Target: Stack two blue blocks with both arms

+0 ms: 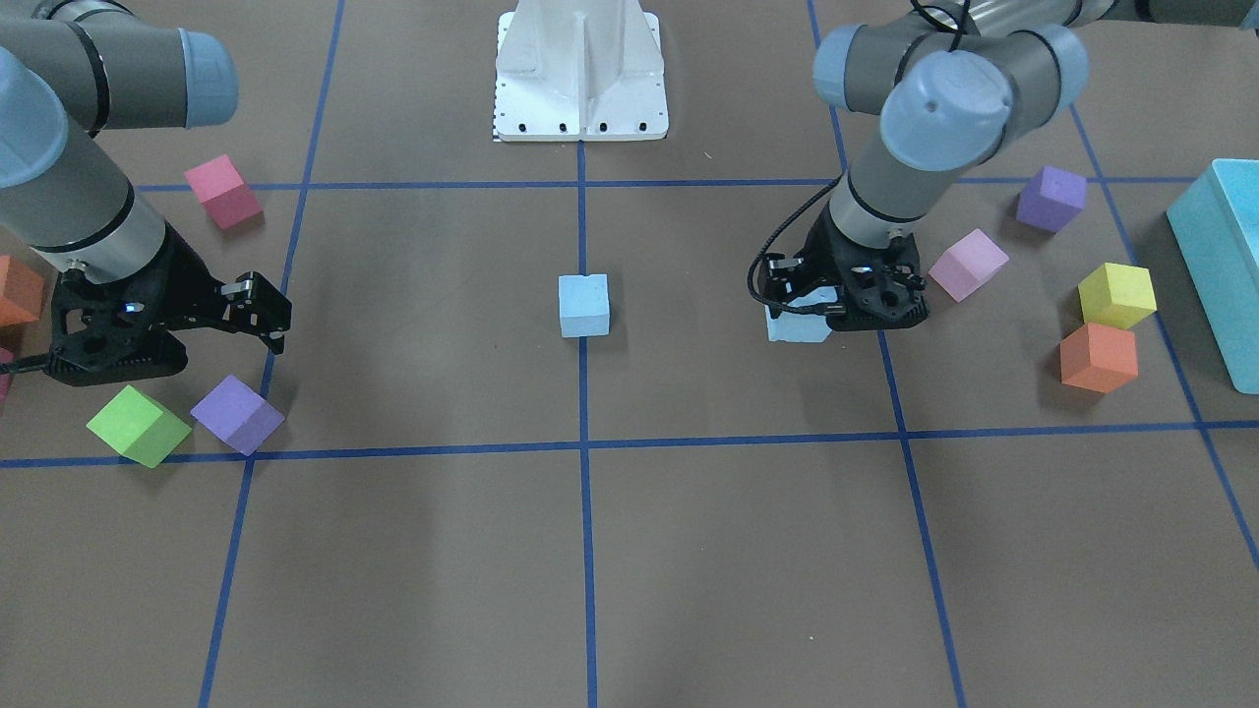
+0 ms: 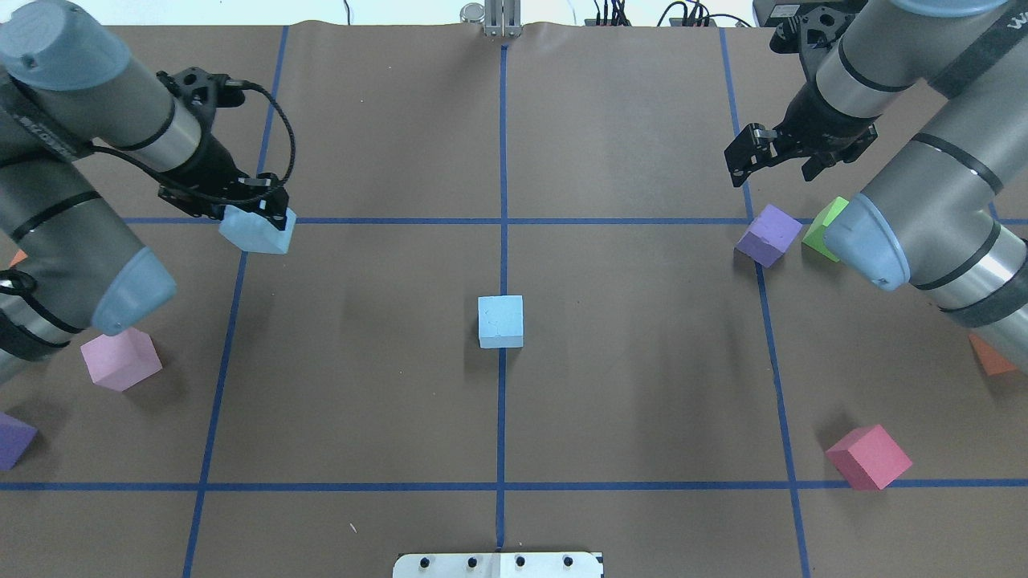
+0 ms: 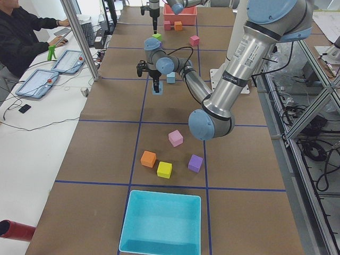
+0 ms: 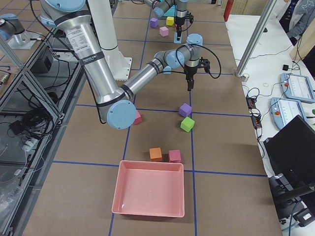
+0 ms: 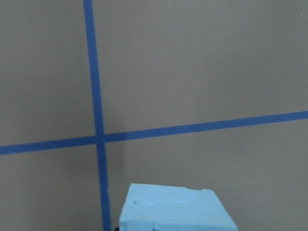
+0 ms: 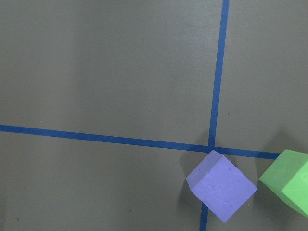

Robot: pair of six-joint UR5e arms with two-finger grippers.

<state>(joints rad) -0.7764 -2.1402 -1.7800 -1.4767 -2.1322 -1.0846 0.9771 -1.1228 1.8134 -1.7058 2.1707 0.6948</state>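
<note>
One pale blue block (image 1: 584,305) (image 2: 500,321) sits alone at the table's middle, on the centre tape line. My left gripper (image 2: 257,218) (image 1: 836,313) is shut on the other blue block (image 2: 259,233) (image 1: 797,326), high over a tape crossing on my left side. That block fills the bottom edge of the left wrist view (image 5: 175,209). Far off on my right side, my right gripper (image 2: 743,160) (image 1: 268,317) hangs open and empty. It is above and just beyond a purple cube (image 2: 769,234) (image 6: 221,191) and a green cube (image 1: 138,425) (image 6: 288,185).
Near the left arm lie a pink cube (image 1: 969,264), a purple cube (image 1: 1050,198), a yellow cube (image 1: 1116,294), an orange cube (image 1: 1099,357) and a turquoise bin (image 1: 1225,256). A red-pink cube (image 2: 869,457) lies on my right. A pink tray (image 4: 150,189) stands at the right end.
</note>
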